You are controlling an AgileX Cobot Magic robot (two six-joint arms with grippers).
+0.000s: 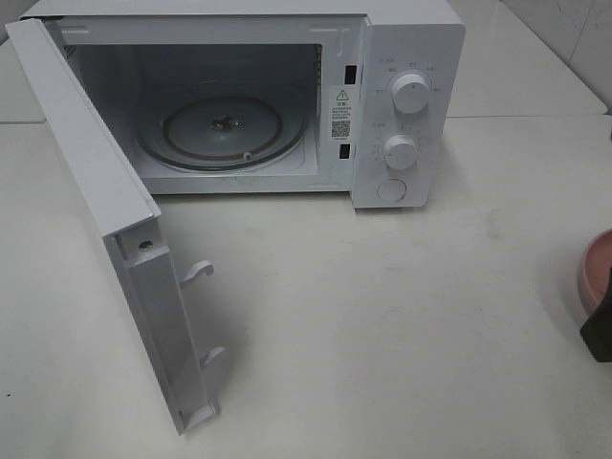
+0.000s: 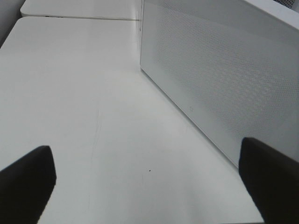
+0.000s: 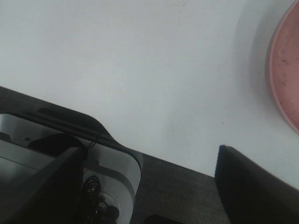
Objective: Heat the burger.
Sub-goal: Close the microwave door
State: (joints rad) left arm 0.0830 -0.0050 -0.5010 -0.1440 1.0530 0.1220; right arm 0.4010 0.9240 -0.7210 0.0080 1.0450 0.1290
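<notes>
The burger is out of view in every frame. The white microwave (image 1: 402, 57) stands at the back with its door (image 1: 105, 201) swung wide open to the left and its glass turntable (image 1: 225, 129) bare. My left gripper (image 2: 149, 186) is open over bare table beside a white perforated panel (image 2: 224, 79) of the microwave, with nothing between its fingers. My right gripper (image 3: 149, 186) is open too and holds nothing. It hovers at the table's edge next to the pink plate (image 3: 285, 65). In the exterior view only a dark part of it (image 1: 599, 335) shows at the right border.
The pink plate (image 1: 595, 273) lies at the table's right edge, cut off by the frame. The open door juts toward the front left with two latch hooks (image 1: 196, 273) sticking out. White table (image 1: 382, 335) spreads in front of the microwave.
</notes>
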